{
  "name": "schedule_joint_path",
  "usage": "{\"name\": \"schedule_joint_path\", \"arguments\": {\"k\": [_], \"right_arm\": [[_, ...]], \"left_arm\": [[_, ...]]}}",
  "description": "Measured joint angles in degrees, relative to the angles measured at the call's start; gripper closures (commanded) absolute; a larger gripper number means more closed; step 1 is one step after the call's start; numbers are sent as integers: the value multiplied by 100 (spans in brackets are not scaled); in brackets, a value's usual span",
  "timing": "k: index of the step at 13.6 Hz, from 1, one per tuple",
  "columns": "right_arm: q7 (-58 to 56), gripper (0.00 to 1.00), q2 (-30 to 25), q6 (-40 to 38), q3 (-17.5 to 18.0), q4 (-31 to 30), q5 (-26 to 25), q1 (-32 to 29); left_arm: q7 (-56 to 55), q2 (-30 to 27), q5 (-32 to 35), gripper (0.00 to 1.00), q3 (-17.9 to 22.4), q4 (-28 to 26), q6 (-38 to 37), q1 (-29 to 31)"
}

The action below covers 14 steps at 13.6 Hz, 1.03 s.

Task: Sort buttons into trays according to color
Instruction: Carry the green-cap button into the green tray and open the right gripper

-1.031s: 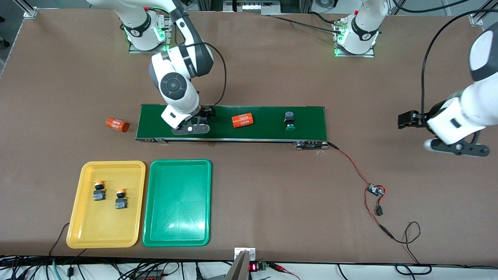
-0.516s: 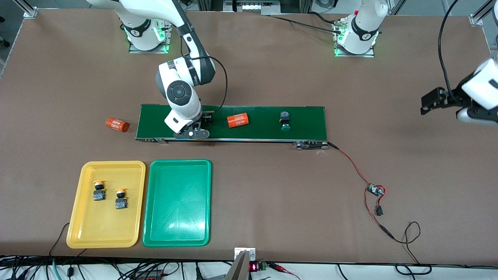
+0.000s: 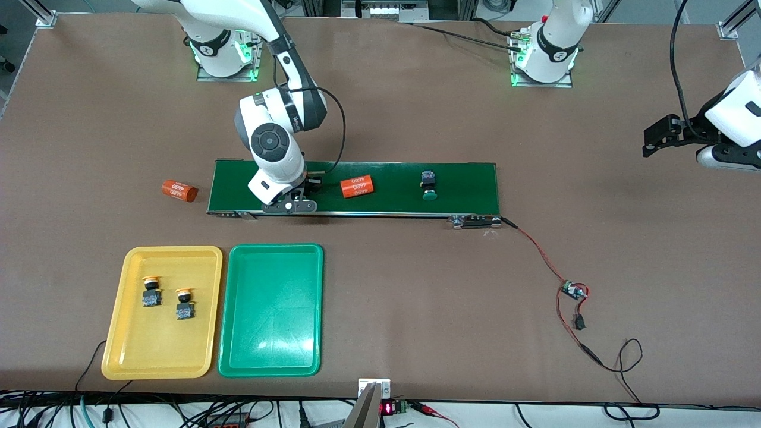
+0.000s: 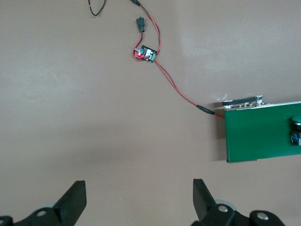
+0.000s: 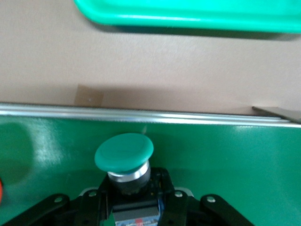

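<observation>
Right wrist view: right hand (image 5: 129,207) clamped on a green button (image 5: 124,153) on the belt (image 3: 386,205).
Lift straight, clear the belt rail, then drop into the green tray (image 3: 270,362), lower-left of front view. Left hand (image 4: 139,202) waits wide open, empty.

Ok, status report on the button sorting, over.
Right claw shut on green-capped push button on dark green conveyor belt. Left claw open, waiting. Orange cylinder beside it.

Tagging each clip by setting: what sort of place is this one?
Probably a robotics lab bench set up as a mock sorting line: a small conveyor belt on a brown table, two colour trays, bare wiring, and aluminium framing at the table's corners.
</observation>
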Motion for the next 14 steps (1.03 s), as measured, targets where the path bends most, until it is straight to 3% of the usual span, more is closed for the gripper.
{"name": "schedule_joint_path", "arguments": {"k": [5,14], "right_arm": [[65,86,189,66,-82,893,-1,-831],[-217,88,2243,162,-11,3135,-1,-1965]], "left_arm": [[0,-2,0,0,6,-1,147,-25],[1,0,-4,0,11,-1,151,-29]]}}
